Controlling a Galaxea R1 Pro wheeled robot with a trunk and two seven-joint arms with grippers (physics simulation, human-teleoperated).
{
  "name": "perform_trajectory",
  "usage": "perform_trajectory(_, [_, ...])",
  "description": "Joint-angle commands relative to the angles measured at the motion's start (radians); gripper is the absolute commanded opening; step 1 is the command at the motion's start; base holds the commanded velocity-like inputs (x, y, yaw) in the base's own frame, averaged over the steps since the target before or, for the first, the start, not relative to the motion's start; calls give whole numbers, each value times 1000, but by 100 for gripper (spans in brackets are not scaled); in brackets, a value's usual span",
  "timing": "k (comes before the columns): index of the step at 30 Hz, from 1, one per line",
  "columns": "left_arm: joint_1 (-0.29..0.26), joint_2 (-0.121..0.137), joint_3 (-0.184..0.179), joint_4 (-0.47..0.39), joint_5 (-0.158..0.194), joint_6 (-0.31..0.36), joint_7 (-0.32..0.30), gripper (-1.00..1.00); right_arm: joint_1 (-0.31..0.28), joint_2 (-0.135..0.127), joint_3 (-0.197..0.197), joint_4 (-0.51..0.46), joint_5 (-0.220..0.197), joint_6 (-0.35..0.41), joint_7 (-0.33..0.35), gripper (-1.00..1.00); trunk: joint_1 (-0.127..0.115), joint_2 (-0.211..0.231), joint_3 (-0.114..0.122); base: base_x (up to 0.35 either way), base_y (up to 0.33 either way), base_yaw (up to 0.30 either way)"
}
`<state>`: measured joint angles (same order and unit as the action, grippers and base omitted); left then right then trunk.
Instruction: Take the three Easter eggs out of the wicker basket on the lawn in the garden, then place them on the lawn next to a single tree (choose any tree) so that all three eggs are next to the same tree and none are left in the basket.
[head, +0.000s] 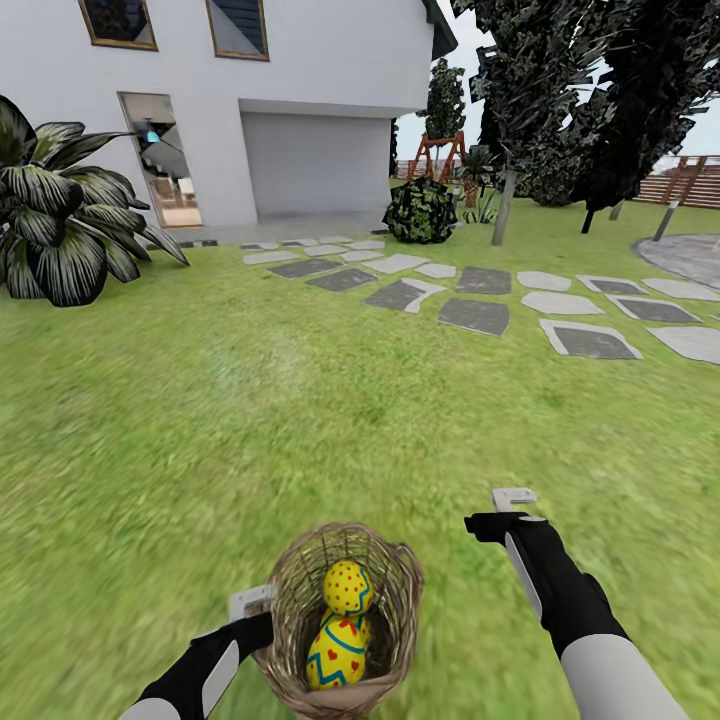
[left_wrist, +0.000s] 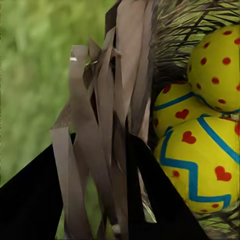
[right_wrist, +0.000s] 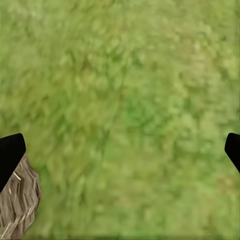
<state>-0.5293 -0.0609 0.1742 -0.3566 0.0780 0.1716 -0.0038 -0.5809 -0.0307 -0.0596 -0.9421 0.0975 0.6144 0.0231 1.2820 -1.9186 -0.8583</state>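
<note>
Held on one side only: left gripper (left_wrist: 100, 200) pressed together on the wall of the small round brown wicker basket (head: 395, 585) of open-woven twigs, one black finger (left_wrist: 30, 200) outside the weave and the other inside. Appears tilted in the head view, so likely to swing or tip about that single pinch. Could spill the three yellow Easter eggs with red dots and blue-green zigzag bands (left_wrist: 200, 165) onto the mottled green lawn (head: 300, 420) far from any trunk, given a jolt or a sharp turn. Could also slip free if the thin twigs bend or slide between the pads, dropping everything at once. Worth guarding against with slow motion and a level hold. Cannot tell from these views whether resting on the grass or lifted clear of it. As for position: all three eggs inside the basket, heaped against each other, just beside the left gripper and apart from it only by the woven wall. Two seen stacked in the head view, the third tucked between them in the left wrist view. Right gripper (head: 512, 497) spread wide and holding nothing, near the basket on its right side, above bare grass. Thick pale grey-tan tree trunk (head: 503, 205) well beyond the basket, past the grey stepping stones (head: 475, 315).
</note>
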Motion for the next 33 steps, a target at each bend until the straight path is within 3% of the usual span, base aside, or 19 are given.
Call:
perform_trajectory(1, [0, 0, 4, -2, 5, 6, 0, -100, 0, 0, 0, -1, 9, 5, 3, 100, 0, 0, -1, 0, 0, 0])
perform_trajectory(8, [0, -2, 2, -6, 5, 6, 0, -100, 0, 0, -2, 0, 8, 5, 3, 100, 0, 0, -1, -59, 0, 0])
perform_trajectory(33, [0, -1, 4, -13, 5, 9, 1, -100, 0, 2, 0, 0, 10, -1, 4, 100, -96, 175, 77, -1, 0, 0])
